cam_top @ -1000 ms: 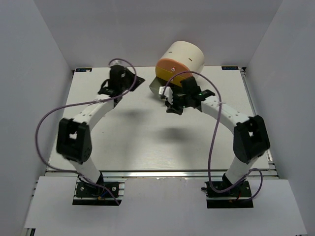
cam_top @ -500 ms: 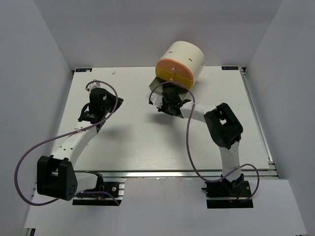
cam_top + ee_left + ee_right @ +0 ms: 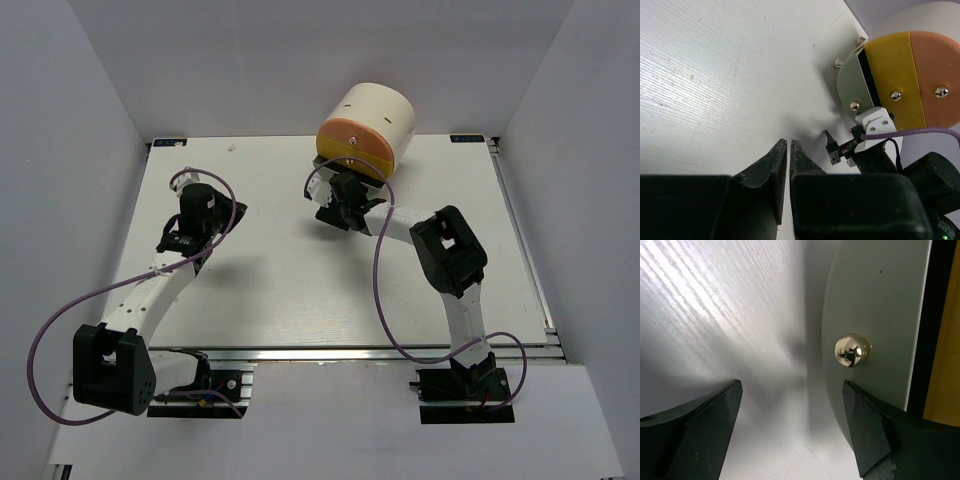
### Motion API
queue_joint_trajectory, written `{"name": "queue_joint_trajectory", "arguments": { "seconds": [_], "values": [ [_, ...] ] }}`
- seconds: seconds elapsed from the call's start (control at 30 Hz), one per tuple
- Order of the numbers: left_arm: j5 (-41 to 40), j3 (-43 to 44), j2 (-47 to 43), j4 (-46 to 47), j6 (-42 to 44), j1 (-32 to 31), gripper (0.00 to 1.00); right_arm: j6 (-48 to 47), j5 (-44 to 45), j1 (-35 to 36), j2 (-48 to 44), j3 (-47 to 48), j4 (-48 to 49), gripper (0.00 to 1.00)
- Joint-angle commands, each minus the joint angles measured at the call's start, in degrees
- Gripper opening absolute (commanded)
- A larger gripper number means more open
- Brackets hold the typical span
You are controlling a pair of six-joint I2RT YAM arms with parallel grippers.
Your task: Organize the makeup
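While the right gripper hangs with its jaws spread wide just before the pale grey-green drawer front of the big cream cylinder, the small round gold knob sits ahead but off toward the right finger, so I'd say it wants a nudge that way before closing. No makeup is in sight in any view, perhaps it's inside the drawers. The left gripper, fingers pressed almost together on nothing, hovers well apart, leaving the right arm clearly nearer.

No readable txt or labels anywhere.
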Motion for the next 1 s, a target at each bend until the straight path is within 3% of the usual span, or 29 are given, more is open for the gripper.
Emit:
{"name": "queue_joint_trajectory", "arguments": {
  "seconds": [0.0,0.1,0.17,0.2,0.23,0.27,0.37,0.4,0.5,0.63,0.73,0.8,0.9,0.97],
  "values": [
    [-0.27,-0.48,-1.05,0.76,-0.46,0.06,0.19,1.6,-0.77,-1.62,0.74,3.4,-1.68,0.86],
    [-0.18,-0.57,-0.79,0.85,-0.55,0.06,0.19,2.13,-1.75,-2.67,1.61,4.9,-2.56,0.8],
    [0.08,-0.48,-0.52,1.11,-0.64,0.06,0.19,3.01,-1.4,-3.55,3.02,8.14,-3.7,0.7],
    [0.17,-0.39,-0.44,1.11,-0.72,0.06,0.19,4.23,-1.48,-3.99,4.33,9.63,-5.96,0.36],
    [0.25,-0.3,-0.35,1.11,-0.81,0.06,0.19,4.85,-1.48,-4.34,5.04,12.08,-6.68,0.27],
    [0.34,-0.3,-0.17,1.2,-0.81,0.06,0.19,5.21,-1.83,-5.04,5.57,13.24,-7.39,0.26],
    [0.61,-0.3,0.09,1.29,-0.99,0.06,0.19,5.73,-1.75,-5.75,7.33,15.97,-9.41,0.49],
    [0.69,-0.3,0.18,1.29,-0.99,0.06,0.19,5.74,-1.75,-5.84,7.51,16.06,-9.59,0.67],
    [0.61,-0.65,0.18,1.55,-1.08,0.06,0.19,5.04,-2.01,-5.84,6.81,14.75,-8.63,0.85],
    [0.96,-0.57,0.44,1.9,-1.25,0.06,0.19,5.03,-4.2,-5.84,5.67,14.04,-10.45,0.83],
    [1.13,-0.39,0.71,2.51,-0.99,0.06,0.19,2.16,-17.24,-5.84,1.81,12.29,-16.5,0.82],
    [1.48,-0.48,0.62,3.13,-0.73,0.06,0.19,1.0,-24.22,-5.93,-2.48,9.49,-18.81,0.89],
    [2.98,-0.13,0.71,4.45,1.03,0.06,0.29,1.86,-34.07,-5.84,-8.91,5.27,-20.66,0.89],
    [3.51,0.31,0.53,5.5,2.87,0.06,0.48,5.02,-39.68,-6.28,-11.99,3.68,-20.58,0.89]
  ]
}}
